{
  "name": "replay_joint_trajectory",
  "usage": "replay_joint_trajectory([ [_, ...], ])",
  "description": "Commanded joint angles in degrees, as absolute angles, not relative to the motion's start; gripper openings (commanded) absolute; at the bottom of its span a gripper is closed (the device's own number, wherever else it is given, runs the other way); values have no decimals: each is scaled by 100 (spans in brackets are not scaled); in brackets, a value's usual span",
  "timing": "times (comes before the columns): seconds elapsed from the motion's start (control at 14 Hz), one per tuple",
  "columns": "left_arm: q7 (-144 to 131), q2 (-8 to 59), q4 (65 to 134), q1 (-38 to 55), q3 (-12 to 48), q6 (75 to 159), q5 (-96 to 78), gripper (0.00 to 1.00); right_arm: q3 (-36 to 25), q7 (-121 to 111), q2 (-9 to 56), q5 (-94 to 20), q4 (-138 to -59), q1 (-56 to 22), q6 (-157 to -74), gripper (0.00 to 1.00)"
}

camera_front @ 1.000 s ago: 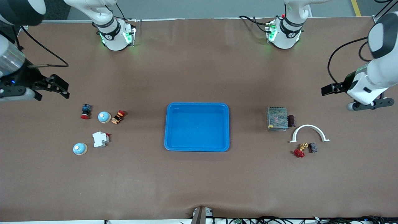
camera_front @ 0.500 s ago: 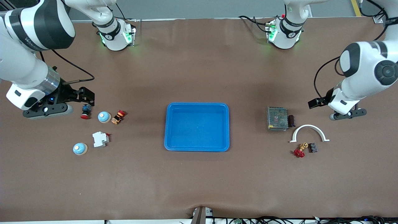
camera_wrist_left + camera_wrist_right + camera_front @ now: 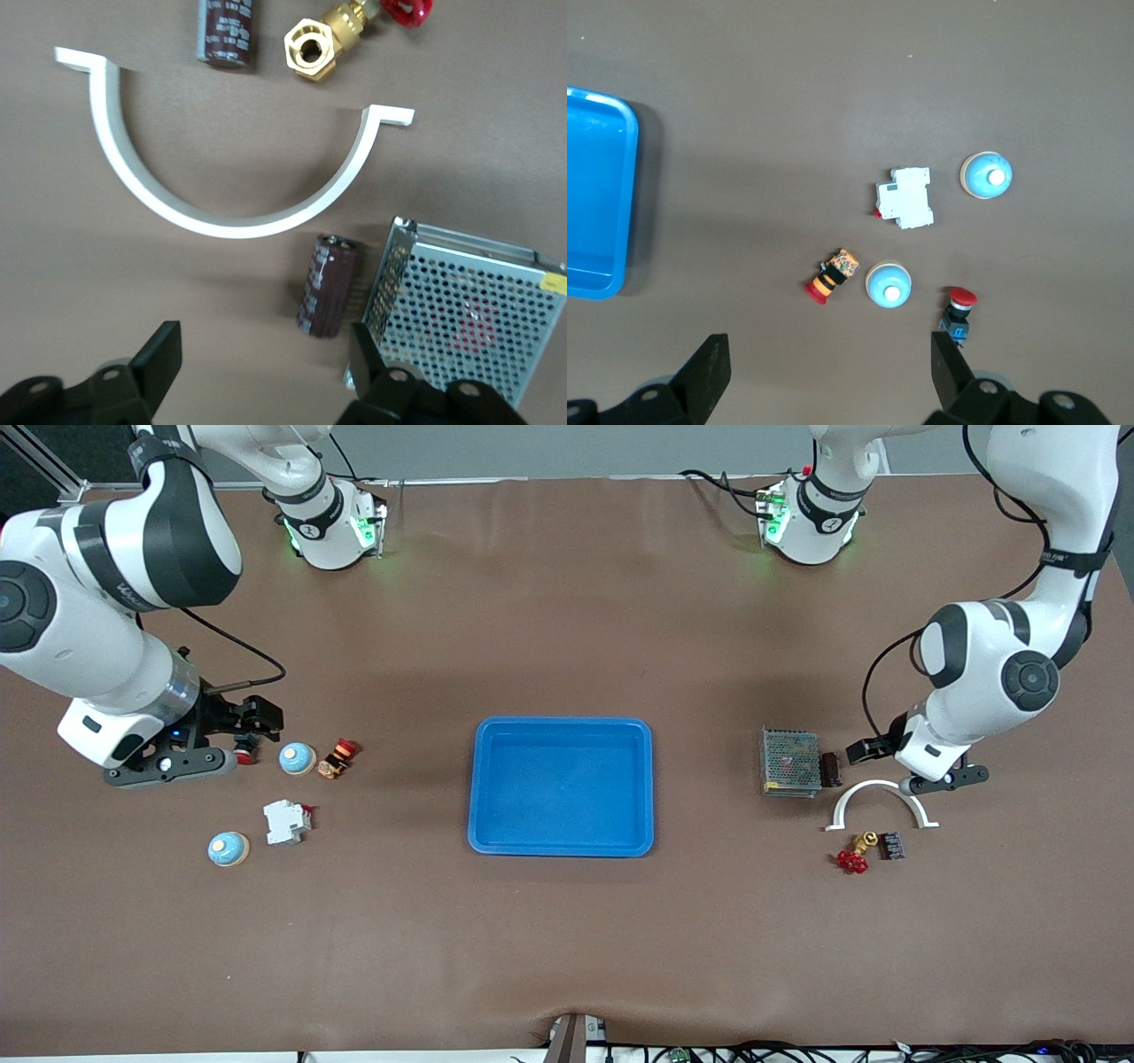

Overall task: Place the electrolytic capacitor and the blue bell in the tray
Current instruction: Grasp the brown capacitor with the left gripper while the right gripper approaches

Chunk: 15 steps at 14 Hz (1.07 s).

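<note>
Claws first: your left gripper (image 3: 261, 367) hangs with its jaws apart over the brown capacitor (image 3: 327, 285), which lies on the table touching nothing, just beside the perforated metal box (image 3: 469, 319) and near the white curved bracket (image 3: 226, 168). A second capacitor (image 3: 226, 31) lies past the bracket, next to the brass valve (image 3: 323, 44). Your right gripper (image 3: 828, 372) is spread wide and empty above the red push button (image 3: 957, 314), with one blue bell (image 3: 888, 285) just beside that button and another blue bell (image 3: 986, 175) near the white breaker (image 3: 905, 198). You see the blue tray (image 3: 561, 731) mid-table, well apart from both claws, with nothing in it.
</note>
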<state>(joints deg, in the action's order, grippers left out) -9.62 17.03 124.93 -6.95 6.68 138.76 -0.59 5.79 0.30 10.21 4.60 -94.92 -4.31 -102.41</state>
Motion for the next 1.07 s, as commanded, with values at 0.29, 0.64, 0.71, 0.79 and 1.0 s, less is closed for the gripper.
replay_joint_trajectory([
  [0.29, -1011, 2319, 12498, -677, 852, 14729, -396, 78, 563, 27, 1266, 949, -9246, -633, -10169, 100],
  [0.64, -1002, 2540, 12559, -677, 905, 15003, -396, 68, 571, -52, 1388, 932, -9334, -642, -10142, 100],
  [0.71, -985, 2549, 12594, -685, 905, 15003, -396, 66, 563, -566, 1415, 940, -9334, -659, -10134, 100],
  [0.79, -976, 2549, 12630, -686, 905, 15003, -396, 58, 563, -1337, 1415, 949, -9334, -607, -10134, 100],
  [1.0, -941, 2488, 12665, -694, 905, 14951, -396, 7, 527, -2704, 1573, 967, -9325, -361, -10160, 100],
])
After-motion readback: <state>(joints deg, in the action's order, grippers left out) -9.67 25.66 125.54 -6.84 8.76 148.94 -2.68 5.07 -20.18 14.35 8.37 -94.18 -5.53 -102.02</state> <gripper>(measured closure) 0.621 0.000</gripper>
